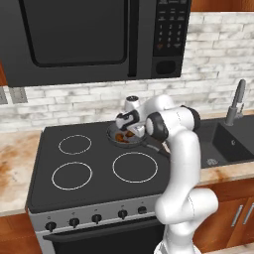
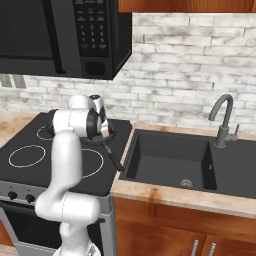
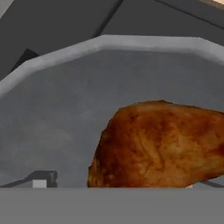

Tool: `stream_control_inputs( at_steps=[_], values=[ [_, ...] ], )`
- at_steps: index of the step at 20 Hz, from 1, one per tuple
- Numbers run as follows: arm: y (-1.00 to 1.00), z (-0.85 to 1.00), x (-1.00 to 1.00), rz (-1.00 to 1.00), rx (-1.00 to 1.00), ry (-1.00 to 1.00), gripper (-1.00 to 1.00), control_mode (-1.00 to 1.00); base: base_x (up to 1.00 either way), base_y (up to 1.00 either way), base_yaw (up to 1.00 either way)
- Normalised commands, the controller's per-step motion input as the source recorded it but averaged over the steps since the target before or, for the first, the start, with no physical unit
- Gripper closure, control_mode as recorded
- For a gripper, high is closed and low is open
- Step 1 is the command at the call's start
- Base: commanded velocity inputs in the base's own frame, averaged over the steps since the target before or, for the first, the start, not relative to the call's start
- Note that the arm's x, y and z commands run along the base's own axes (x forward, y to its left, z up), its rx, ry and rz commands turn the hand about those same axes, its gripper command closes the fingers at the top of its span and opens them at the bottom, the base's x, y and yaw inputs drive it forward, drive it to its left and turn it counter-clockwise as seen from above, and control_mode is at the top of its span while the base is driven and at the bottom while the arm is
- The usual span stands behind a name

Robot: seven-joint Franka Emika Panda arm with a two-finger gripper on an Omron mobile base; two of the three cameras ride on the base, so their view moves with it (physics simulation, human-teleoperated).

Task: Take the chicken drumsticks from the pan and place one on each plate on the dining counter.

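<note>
While the pincer (image 1: 127,130) gapes empty, a drumstick (image 3: 162,146) lies lengthwise across the pan (image 3: 52,113).

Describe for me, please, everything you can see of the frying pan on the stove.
The pan is small, round and dark grey, with a shallow paler rim and a matte, metal-looking floor. It sits flat on the black stovetop at the back right burner, its long black handle pointing toward the front and the sink side. Two glossy reddish-brown drumsticks lie inside on its floor. The arm's hand hangs directly over it.
</note>
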Motion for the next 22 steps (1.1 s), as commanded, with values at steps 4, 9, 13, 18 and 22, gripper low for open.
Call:
stream_control_inputs(
  at_steps=[4, 9, 13, 18, 22],
  values=[
    [0.07, -0.31, 0.11, 0.0, 0.0, 0.14, -1.0, -1.0, 0.0, 0.0, 0.0],
    [0.01, -0.3, -0.06, 0.0, 0.0, 0.06, 1.0, -1.0, 0.0, 0.0, 0.0],
    [-0.05, -0.03, -0.26, 0.0, 0.0, 0.0, 1.0, -1.0, 0.0, 0.0, 0.0],
    [-0.12, 0.0, -0.54, 0.0, 0.01, -0.04, 1.0, -1.0, 0.0, 0.0, 0.0],
    [-0.14, 0.01, -0.61, 0.0, 0.01, -0.04, 1.0, -1.0, 0.0, 0.0, 0.0]
  ],
)
